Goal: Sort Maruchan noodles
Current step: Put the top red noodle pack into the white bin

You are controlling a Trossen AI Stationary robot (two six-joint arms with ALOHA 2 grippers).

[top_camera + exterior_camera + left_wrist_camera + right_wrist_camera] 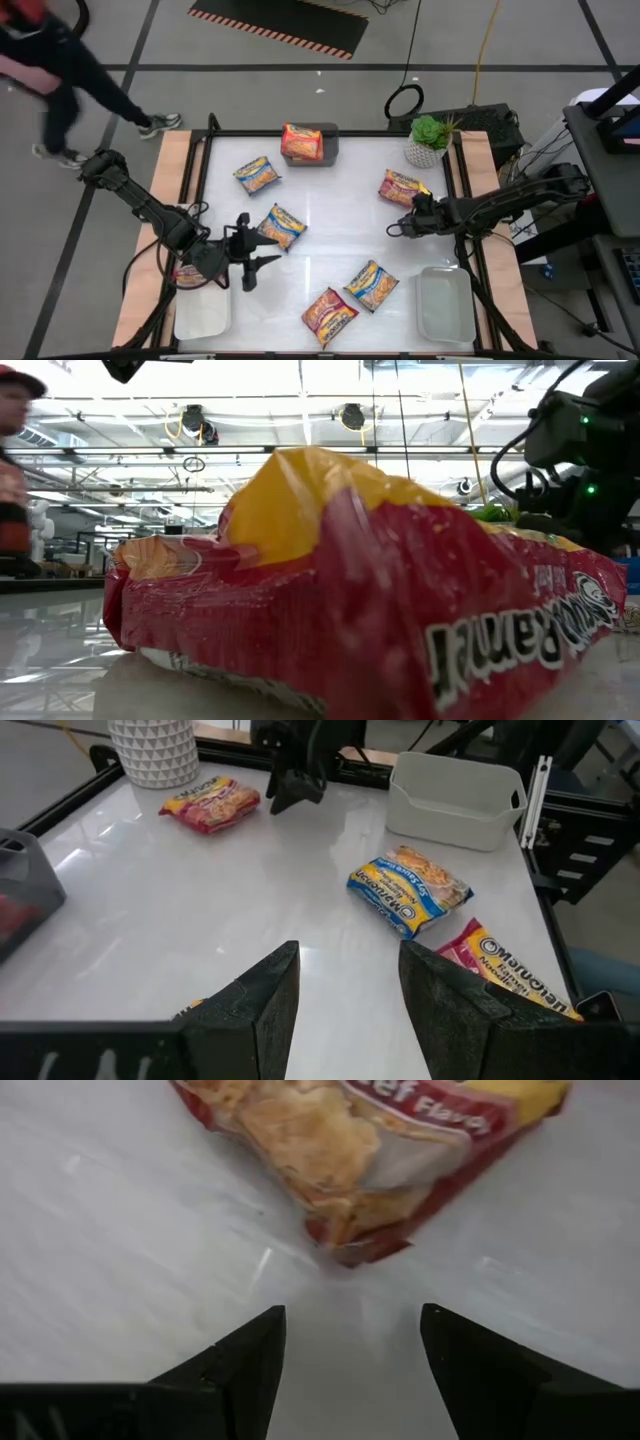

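Packets of noodles are scattered over the white table (330, 225). The right gripper (398, 228) is held low over the table with its fingers (230, 1370) spread apart and nothing between them; a red packet (402, 187) lies just ahead of the fingertips, flat on the surface and untouched. The left gripper (258, 262) is seen with its fingers (260, 1005) parted about halfway, and nothing is gripped; a blue packet (281, 226) lies just beside it, toward the table's far side. Farther in front of the left gripper, toward the right arm, a second blue packet (372, 285) and a red packet (329, 313) lie side by side, near a white tray (444, 304). Behind the left gripper, at the left arm's side, another white tray (202, 312) is placed, with an orange-red packet edge (186, 276) showing at its rim under the arm. Beyond the left gripper, at the far side, a third blue packet (257, 175) lies on the table, and a red packet (301, 143) rests in the grey bin (331, 143). A potted plant (430, 138) stands at the far corner beyond the right gripper. A person (60, 70) is seen on the floor past the left arm.
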